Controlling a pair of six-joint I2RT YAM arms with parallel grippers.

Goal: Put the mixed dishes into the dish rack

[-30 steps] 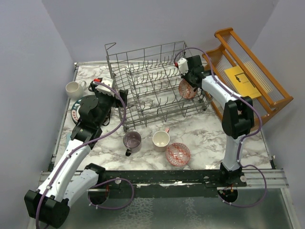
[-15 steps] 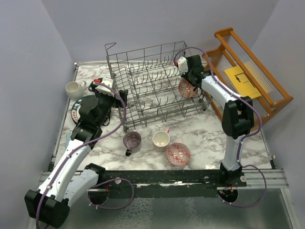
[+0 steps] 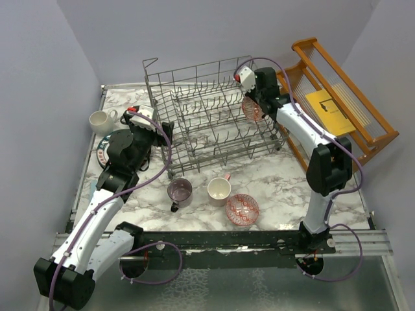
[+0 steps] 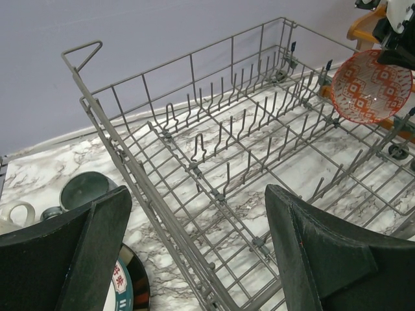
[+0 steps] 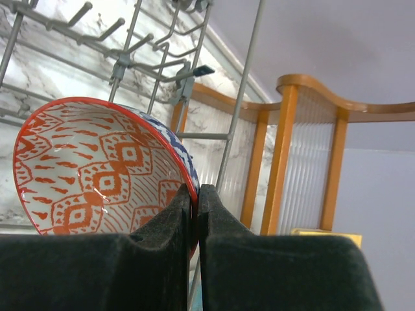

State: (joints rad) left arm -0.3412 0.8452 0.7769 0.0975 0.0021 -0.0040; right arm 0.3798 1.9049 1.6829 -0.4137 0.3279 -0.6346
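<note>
My right gripper [image 3: 257, 97] is shut on the rim of a red-and-white patterned bowl [image 3: 251, 109], holding it on edge over the right end of the grey wire dish rack [image 3: 207, 116]. In the right wrist view the pads pinch the bowl's rim [image 5: 97, 172]. The bowl also shows in the left wrist view [image 4: 369, 87]. My left gripper [image 3: 159, 133] is open and empty at the rack's left end [image 4: 194, 162]. A second patterned bowl [image 3: 242, 208], a cream mug with pink handle [image 3: 218, 189] and a purple mug [image 3: 179, 191] sit in front of the rack. A white mug [image 3: 100, 120], a grey-green mug [image 4: 87, 189] and the dark-rimmed plate [image 3: 107, 148] lie at the left.
The orange-brown wooden slatted rack [image 3: 337, 97] with a yellow card on it stands at the far right, close behind my right arm. Purple walls close in the table on three sides.
My right gripper has lifted the patterned bowl and moved it up and slightly back over the rack's right end. The left arm has not moved.
</note>
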